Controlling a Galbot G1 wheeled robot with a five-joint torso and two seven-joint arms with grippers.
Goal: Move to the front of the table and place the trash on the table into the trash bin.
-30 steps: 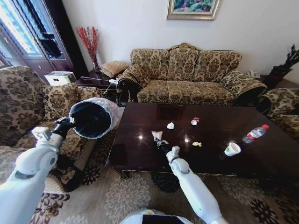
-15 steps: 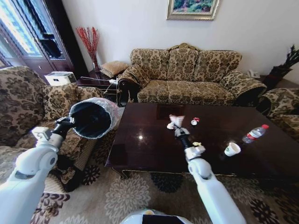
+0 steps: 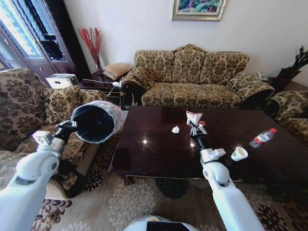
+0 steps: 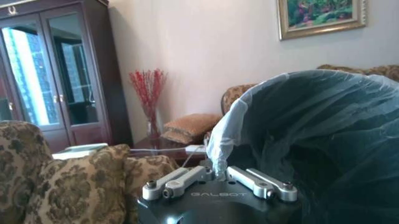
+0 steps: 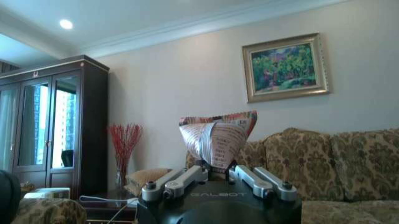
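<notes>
Right gripper [image 3: 194, 126] clenched on snack wrapper [image 3: 194, 117], held up above table [image 3: 144, 163], over its far middle. Left gripper [image 3: 72, 126] pinches rim of trash bin [image 3: 96, 120], bin lifted, mouth tipped toward robot, just off table's left end. On table: crumpled white paper [image 3: 175, 129] beside held wrapper, paper cup [image 3: 238, 154] and water bottle [image 3: 263, 137] toward right end.

Left wrist view: fingers [image 4: 181, 179] closed on bag-lined bin rim [image 4: 224, 140].

Right wrist view: fingers [image 5: 177, 182] clamp wrapper [image 5: 218, 137] upright, sofa [image 5: 324, 163] behind.
</notes>
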